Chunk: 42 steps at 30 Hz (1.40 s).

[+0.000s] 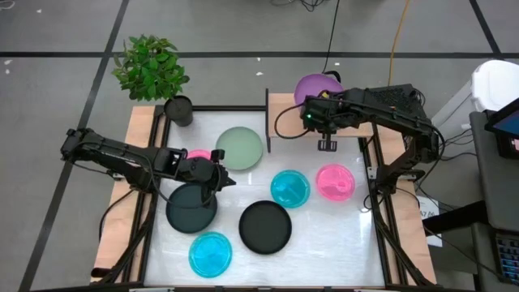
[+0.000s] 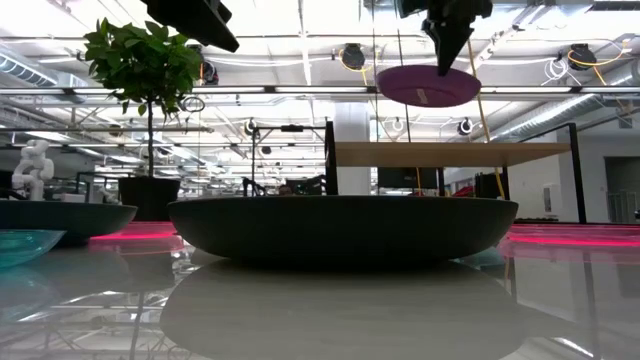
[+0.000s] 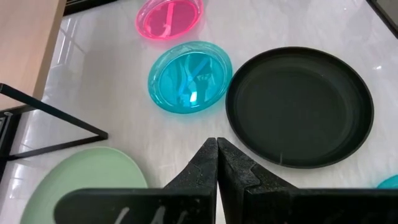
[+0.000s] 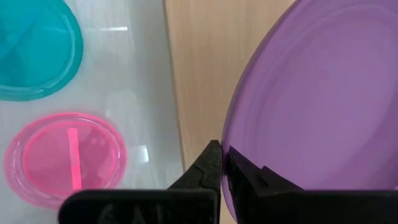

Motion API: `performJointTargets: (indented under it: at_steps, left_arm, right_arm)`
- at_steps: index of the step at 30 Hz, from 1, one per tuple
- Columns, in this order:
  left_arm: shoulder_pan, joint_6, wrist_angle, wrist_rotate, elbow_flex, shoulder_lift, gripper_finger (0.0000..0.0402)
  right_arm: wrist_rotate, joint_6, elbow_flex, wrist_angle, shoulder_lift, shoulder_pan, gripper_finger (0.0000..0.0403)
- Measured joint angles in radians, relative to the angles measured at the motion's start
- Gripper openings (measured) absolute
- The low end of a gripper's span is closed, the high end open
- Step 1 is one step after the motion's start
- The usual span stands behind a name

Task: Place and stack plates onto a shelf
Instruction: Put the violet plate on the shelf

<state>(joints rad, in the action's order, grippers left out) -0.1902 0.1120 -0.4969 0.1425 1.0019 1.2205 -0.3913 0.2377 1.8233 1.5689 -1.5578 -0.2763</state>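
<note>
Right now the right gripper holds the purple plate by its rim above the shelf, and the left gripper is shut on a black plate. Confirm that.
One part is wrong. The left gripper is shut but empty: the left wrist view shows its fingers closed together with the black plate lying apart on the table. The right gripper does pinch the purple plate by its rim above the shelf.

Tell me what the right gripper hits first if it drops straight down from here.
Probably the shelf. The right gripper pinches the purple plate by its rim above the board, so the plate's underside should touch the wood first; the depth alignment is less certain.
</note>
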Motion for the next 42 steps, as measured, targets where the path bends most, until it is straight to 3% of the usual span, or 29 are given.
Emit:
performJointTargets:
  at_steps: [8,28,42]
  left_arm:
    - [0.000,-0.001,0.000,0.000,0.000,0.000,0.0004]
    - [0.000,-0.012,-0.001,-0.001,0.000,0.000,0.0004]
    - [0.000,-0.012,-0.001,-0.001,0.000,0.000,0.0004]
  right_arm:
    - [0.000,-0.026,-0.018,0.001,0.000,-0.055,0.0000]
    - [-0.030,0.010,-0.331,-0.005,0.000,-0.151,0.0000]
    - [-0.028,0.009,-0.361,-0.020,0.000,-0.175,0.0002]
